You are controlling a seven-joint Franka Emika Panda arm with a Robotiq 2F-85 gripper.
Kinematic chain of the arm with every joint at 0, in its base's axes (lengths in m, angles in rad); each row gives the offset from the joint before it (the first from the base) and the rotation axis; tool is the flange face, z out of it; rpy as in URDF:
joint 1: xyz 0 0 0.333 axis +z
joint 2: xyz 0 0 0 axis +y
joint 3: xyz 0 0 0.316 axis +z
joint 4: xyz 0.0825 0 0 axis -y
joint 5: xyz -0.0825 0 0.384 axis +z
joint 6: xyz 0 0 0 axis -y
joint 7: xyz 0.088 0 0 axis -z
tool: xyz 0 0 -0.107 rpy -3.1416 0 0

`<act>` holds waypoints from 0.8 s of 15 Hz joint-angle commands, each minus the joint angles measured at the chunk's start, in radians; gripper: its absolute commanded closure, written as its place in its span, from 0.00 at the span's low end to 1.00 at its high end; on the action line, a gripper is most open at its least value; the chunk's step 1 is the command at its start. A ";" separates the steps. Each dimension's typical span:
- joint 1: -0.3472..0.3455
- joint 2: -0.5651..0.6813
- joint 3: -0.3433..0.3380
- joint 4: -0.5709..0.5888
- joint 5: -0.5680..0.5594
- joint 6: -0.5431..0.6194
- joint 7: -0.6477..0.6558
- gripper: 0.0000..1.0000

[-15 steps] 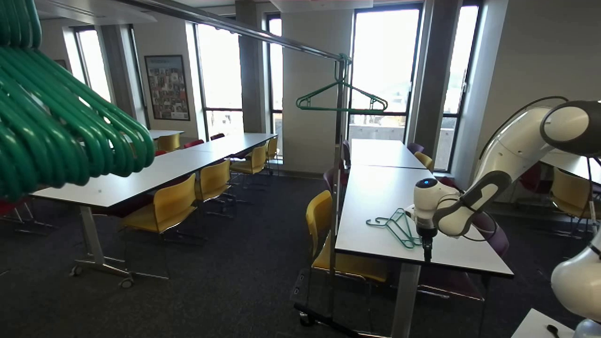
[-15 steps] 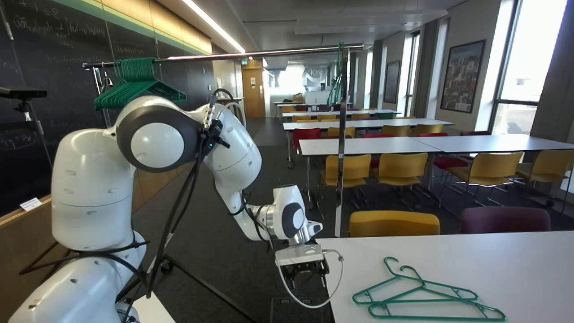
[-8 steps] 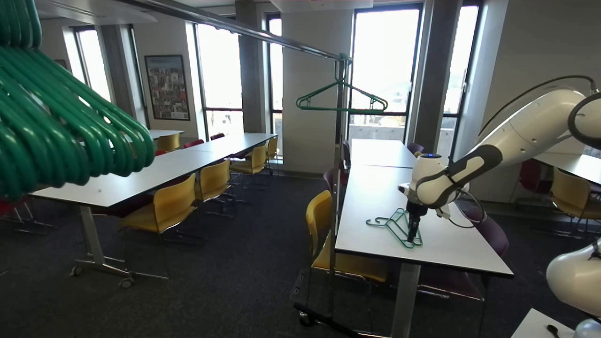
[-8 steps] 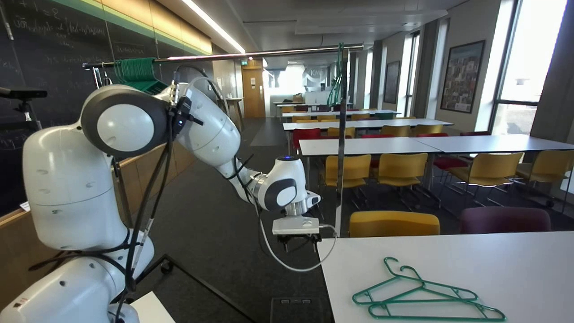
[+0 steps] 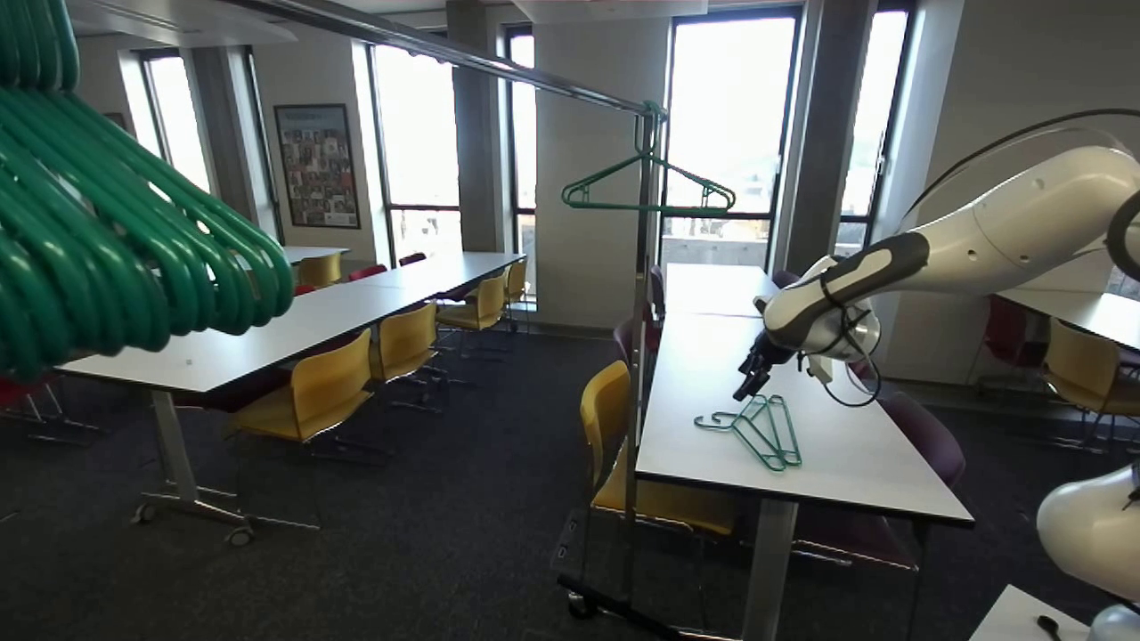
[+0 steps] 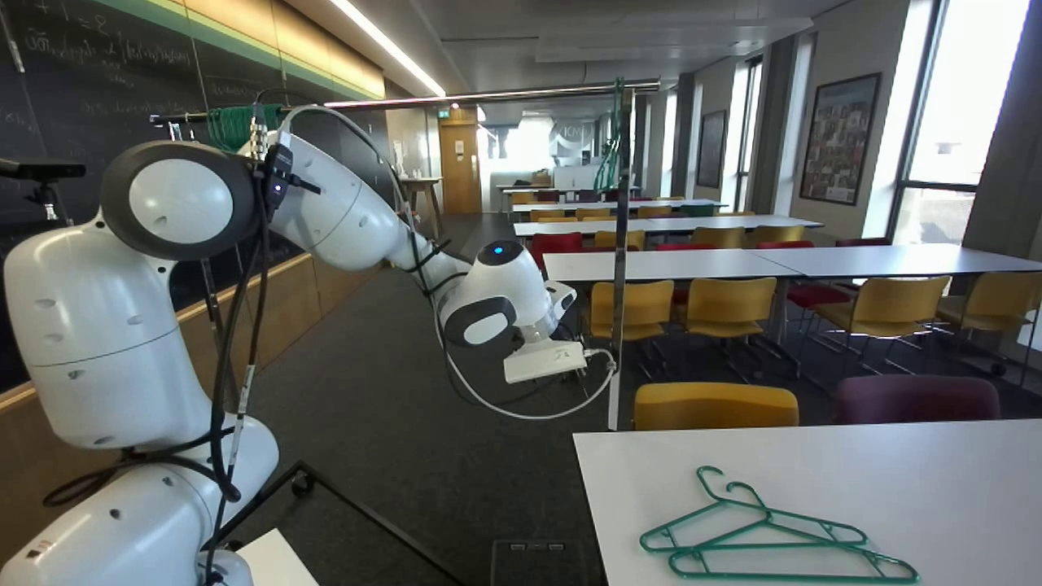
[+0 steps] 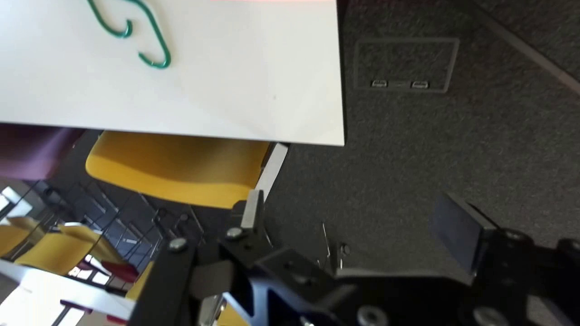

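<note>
My gripper (image 7: pixel 355 219) is open, its fingers wide apart and nothing but dark floor seen between them. In an exterior view the gripper (image 5: pixel 753 378) hangs tilted, pointing down towards the clothes rail's upright. It is nearest to two green plastic hangers (image 6: pixel 767 514), which lie overlapping on the white table (image 6: pixel 961 488) with their hooks side by side. At the top of the wrist view the hooks of the hangers (image 7: pixel 164 45) show, apart from the fingers; their bodies are outside that picture. The jaws are hidden behind the wrist in an exterior view.
A metal clothes rail (image 6: pixel 505 96) crosses above, its upright post (image 6: pixel 620 325) standing at the table's corner. A green hanger (image 5: pixel 648 209) hangs at one end, several bunched green hangers (image 5: pixel 187 258) at the other. A yellow chair (image 7: pixel 181 167) and purple chair (image 6: pixel 917 400) stand along the table.
My gripper has risen from low beside the table and swung from pointing straight down to a tilt. The arm has drawn up with it. The two hangers on the table have not moved.
</note>
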 commanded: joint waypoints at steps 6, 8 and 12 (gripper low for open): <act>0.206 -0.005 -0.091 0.197 0.706 0.112 -0.655 0.00; 0.226 -0.042 -0.130 0.246 0.872 0.042 -0.762 0.00; 0.210 -0.162 -0.217 0.208 1.194 -0.140 -0.951 0.00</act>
